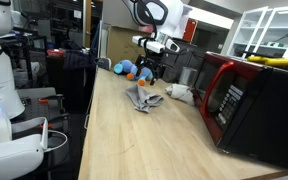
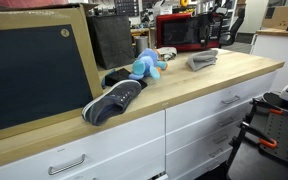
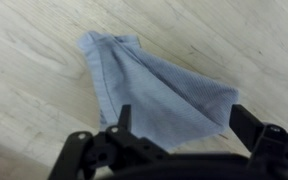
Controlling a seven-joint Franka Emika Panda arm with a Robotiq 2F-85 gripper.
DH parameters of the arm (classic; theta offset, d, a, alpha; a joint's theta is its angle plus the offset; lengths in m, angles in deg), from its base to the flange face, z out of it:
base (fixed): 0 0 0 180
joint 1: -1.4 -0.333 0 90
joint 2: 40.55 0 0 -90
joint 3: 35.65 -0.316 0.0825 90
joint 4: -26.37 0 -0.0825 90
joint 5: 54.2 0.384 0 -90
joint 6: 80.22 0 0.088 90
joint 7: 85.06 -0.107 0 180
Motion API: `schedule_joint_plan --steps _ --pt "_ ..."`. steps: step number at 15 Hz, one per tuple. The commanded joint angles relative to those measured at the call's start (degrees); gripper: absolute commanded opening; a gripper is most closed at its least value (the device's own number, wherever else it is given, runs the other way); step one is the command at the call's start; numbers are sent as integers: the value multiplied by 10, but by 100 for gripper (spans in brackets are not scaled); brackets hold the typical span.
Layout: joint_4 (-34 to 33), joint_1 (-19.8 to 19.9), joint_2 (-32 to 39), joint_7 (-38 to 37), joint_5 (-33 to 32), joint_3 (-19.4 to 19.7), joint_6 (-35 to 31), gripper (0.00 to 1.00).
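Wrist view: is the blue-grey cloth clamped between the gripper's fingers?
No, the cloth lies bunched on the wooden counter, and the gripper hangs open above it, jaws wide apart.

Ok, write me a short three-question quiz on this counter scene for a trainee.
1. True or false: the gripper is shut on the grey cloth.
2. The cloth lies on: A) the wooden counter B) the microwave C) a shoe.
3. Fill in: the plush toy is mostly ___ in colour.
Key: 1 false, it is open above the cloth; 2 A; 3 blue.
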Motion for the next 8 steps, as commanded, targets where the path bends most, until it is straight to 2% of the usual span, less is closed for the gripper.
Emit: schedule_joint_plan --steps 1,2,3,4,5,8 --pt "17 -40 -7 -146 -9 -13 -9 100" --pt "20 -49 -4 -184 -13 -16 -12 100" --pt "21 -57 -1 -226 -18 -16 -16 75" --pt "22 -64 3 -267 -19 -14 -26 74" --pt "20 -67 9 -300 -25 -11 -33 68" --pt "16 -67 19 -383 -33 0 -66 42"
